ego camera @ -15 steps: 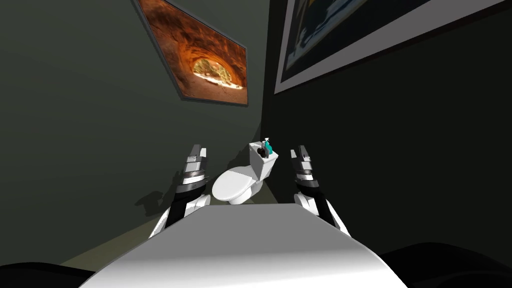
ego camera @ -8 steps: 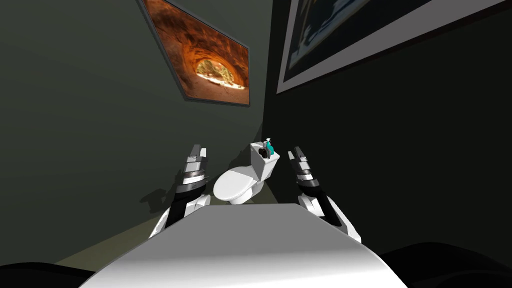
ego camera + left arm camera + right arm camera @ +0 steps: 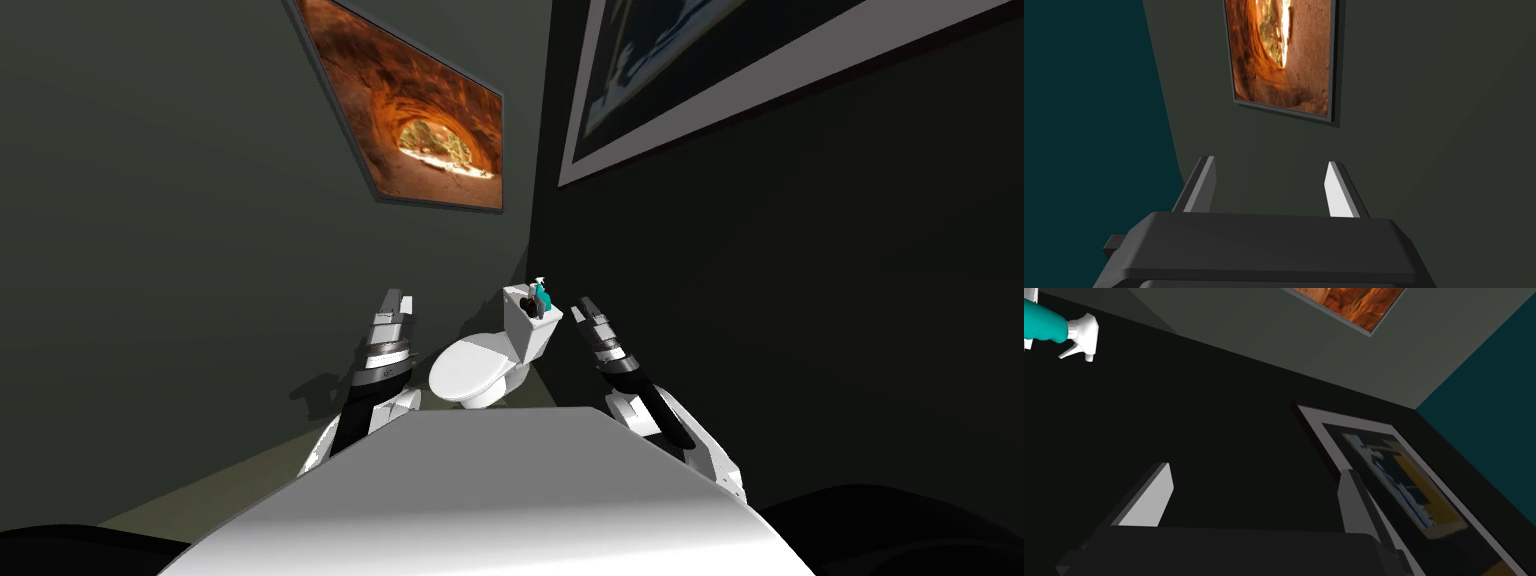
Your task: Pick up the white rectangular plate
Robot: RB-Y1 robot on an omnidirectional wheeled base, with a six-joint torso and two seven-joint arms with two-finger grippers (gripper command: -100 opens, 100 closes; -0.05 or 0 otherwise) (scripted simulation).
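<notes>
Ahead, bottle (image 3: 541,296) atop toilet (image 3: 470,368), left claw (image 3: 1269,161) parted

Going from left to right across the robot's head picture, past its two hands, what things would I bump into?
First the left gripper, jaws open → white toilet → teal spray bottle on its tank → right gripper, jaws open.

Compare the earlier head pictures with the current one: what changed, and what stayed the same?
The right gripper has swung inward toward the toilet tank with the teal spray bottle on it, while its elbow went outward. My head camera also shifted slightly, sliding the whole scene rightward. Nothing was grasped or released. The left gripper kept its place, and both grippers' jaws are open.
</notes>
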